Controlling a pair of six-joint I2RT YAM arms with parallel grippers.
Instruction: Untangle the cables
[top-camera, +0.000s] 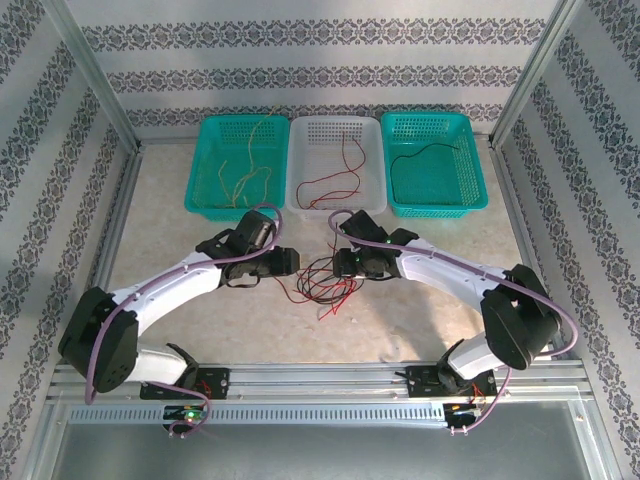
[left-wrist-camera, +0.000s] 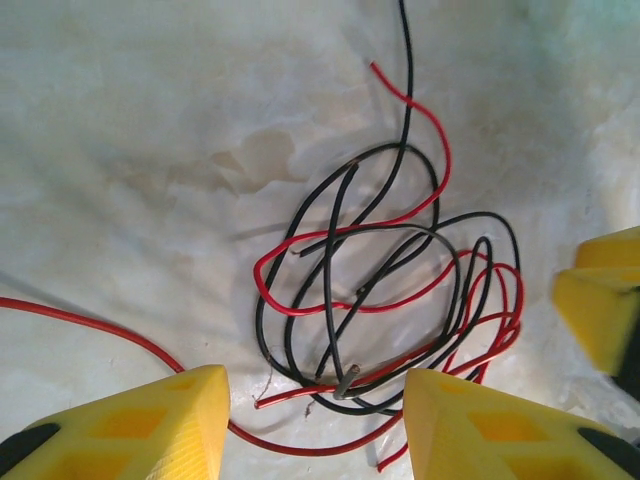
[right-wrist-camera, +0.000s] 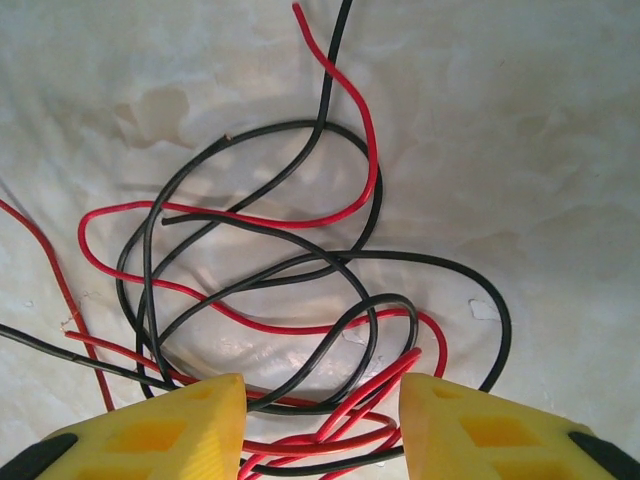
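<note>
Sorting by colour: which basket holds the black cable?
The right teal basket holds the black cable; the white middle basket holds a red cable, the left teal basket yellow cable.

Tangled cables (top-camera: 325, 283): red and black. Fingers (left-wrist-camera: 150, 425): yellow, black at the base. Table (top-camera: 430, 235): mottled cream. Left basket (top-camera: 215, 211) teal with a yellow cable (top-camera: 245, 165) inside, middle basket (top-camera: 300, 150) white with a red cable (top-camera: 340, 180), right basket (top-camera: 478, 170) teal with a black cable (top-camera: 420, 155). Arms (top-camera: 170, 285): white, black joints, purple hoses (top-camera: 470, 264). Walls (top-camera: 300, 80): white, grey ornamental stripes.
</note>
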